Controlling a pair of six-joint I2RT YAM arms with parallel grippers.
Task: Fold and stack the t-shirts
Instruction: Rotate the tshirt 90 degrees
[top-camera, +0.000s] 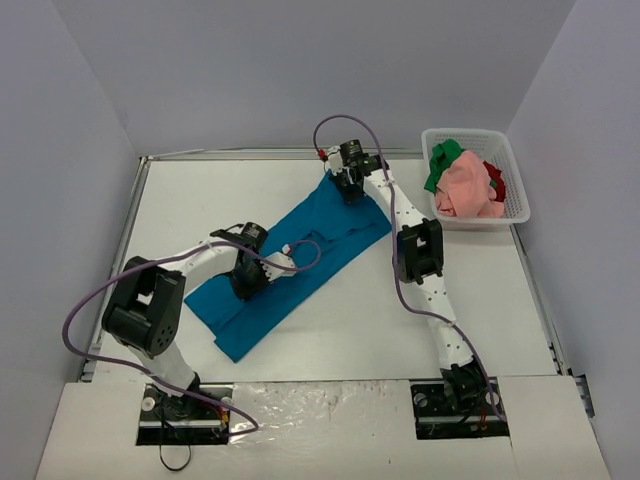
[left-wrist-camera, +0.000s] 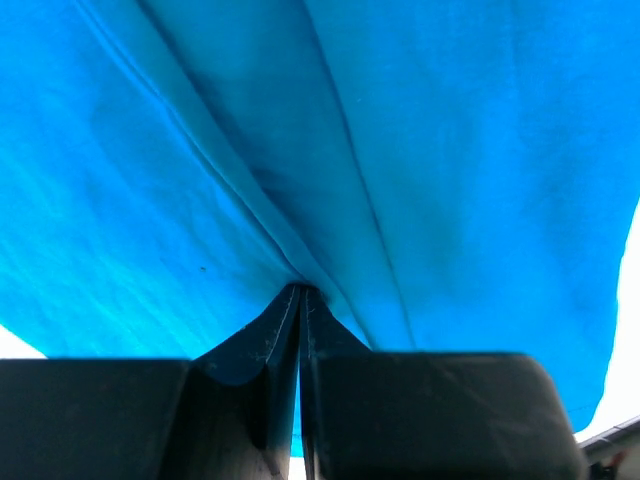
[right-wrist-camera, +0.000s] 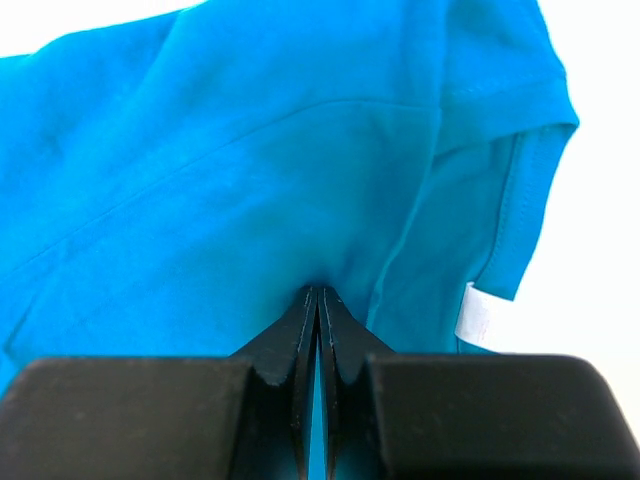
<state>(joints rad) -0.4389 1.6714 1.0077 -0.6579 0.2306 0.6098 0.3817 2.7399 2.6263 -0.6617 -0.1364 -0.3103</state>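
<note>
A teal-blue t-shirt (top-camera: 335, 240) lies stretched diagonally across the white table, from near left to far right. My left gripper (top-camera: 248, 283) is down on its near-left part. In the left wrist view the jaws are shut, pinching a fold of the teal cloth (left-wrist-camera: 400, 150) at the tips (left-wrist-camera: 300, 292). My right gripper (top-camera: 348, 188) is at the shirt's far-right end. It is shut on the cloth (right-wrist-camera: 250, 180) at the tips (right-wrist-camera: 322, 293), beside a sleeve hem and a white label (right-wrist-camera: 478, 315). Pink (top-camera: 468, 190), green (top-camera: 442, 160) and red (top-camera: 495, 178) t-shirts lie bunched in a basket.
The white mesh basket (top-camera: 470, 132) stands at the far right of the table, close to the right arm's elbow (top-camera: 418, 250). Grey walls close in the table on three sides. A raised metal edge (top-camera: 135, 215) runs along the left side.
</note>
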